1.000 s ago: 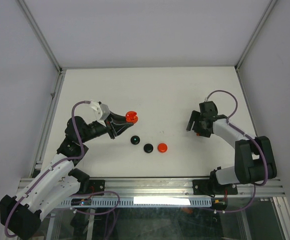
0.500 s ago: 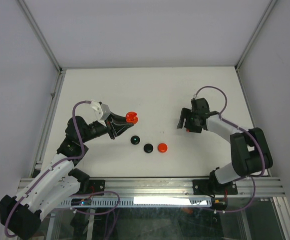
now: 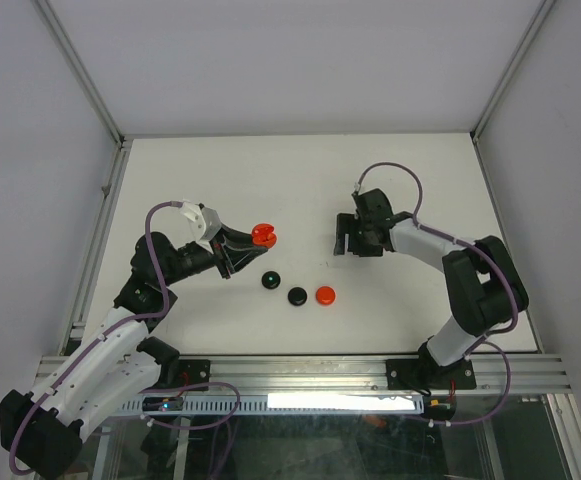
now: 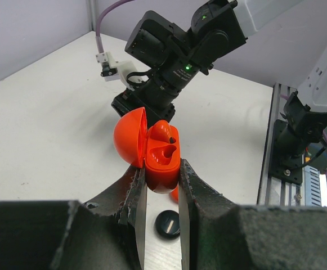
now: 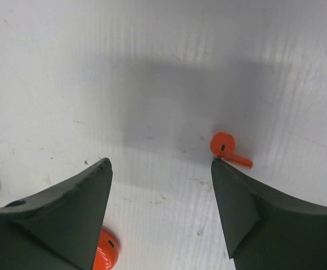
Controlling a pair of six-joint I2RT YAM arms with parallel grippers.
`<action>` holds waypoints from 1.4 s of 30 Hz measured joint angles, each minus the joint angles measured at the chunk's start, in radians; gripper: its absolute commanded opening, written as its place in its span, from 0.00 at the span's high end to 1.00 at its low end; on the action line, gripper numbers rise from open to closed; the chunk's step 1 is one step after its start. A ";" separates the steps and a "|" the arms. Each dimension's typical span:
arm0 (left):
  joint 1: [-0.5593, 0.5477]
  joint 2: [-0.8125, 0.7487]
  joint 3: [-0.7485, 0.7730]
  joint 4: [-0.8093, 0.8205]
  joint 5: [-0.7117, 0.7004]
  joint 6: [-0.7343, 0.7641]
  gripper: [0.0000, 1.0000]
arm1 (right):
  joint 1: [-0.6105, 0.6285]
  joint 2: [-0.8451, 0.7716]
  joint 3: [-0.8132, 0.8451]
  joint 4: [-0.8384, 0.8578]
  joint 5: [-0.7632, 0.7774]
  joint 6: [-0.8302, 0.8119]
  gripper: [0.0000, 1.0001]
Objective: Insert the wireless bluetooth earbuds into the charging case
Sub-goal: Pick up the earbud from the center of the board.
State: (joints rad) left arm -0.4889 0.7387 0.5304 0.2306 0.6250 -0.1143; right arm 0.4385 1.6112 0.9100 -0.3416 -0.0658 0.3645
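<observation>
Right hand (image 5: 159, 163): fingers spread wide, nothing between them, low over the worktop (image 5: 152, 67). A loose red earbud (image 5: 226, 146) lies on its side with its stem flat, not centred in the gap but just beside the tip of one finger. Risk: closing from here, that finger would likely shove or flick the bud instead of trapping it. It is small and rounded, so it would roll or spin away. Left hand (image 4: 160, 180): pressed in on the lower body of the open red charging case (image 4: 162, 163), which is held off the worktop with its lid (image 4: 130, 138) swung back. One socket appears filled by a seated earbud (image 4: 164, 132), the other empty. Risk: the shell is smooth and curved, so a push into the socket could pivot it in the pinch or squeeze it out. A bud brought in stem-wrong would not seat. A red disc (image 3: 325, 295) lies near and could be mistaken for the target.
</observation>
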 measured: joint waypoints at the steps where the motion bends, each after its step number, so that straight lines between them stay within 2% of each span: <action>1: 0.000 0.000 0.000 0.000 0.000 0.000 1.00 | 0.005 0.009 0.010 0.001 0.006 -0.002 0.25; 10: 0.000 -0.002 0.000 0.000 0.000 0.000 1.00 | 0.060 0.054 0.128 -0.027 0.079 -0.068 0.28; 15: 0.000 -0.002 0.000 0.000 0.000 0.000 1.00 | 0.077 0.035 0.135 -0.072 0.177 -0.087 0.35; 22: 0.000 -0.002 0.000 -0.001 0.000 0.000 1.00 | 0.075 0.057 0.175 -0.144 0.317 -0.080 0.52; 31: 0.000 -0.002 0.000 -0.002 0.000 0.000 1.00 | 0.074 0.154 0.191 -0.159 0.338 -0.067 0.56; 42: 0.000 -0.002 0.000 -0.004 0.001 0.000 1.00 | 0.029 0.155 0.180 -0.154 0.280 -0.032 0.61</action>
State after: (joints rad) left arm -0.4889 0.7364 0.5304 0.2264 0.6258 -0.1139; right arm 0.4671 1.7664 1.0904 -0.4961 0.2146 0.3328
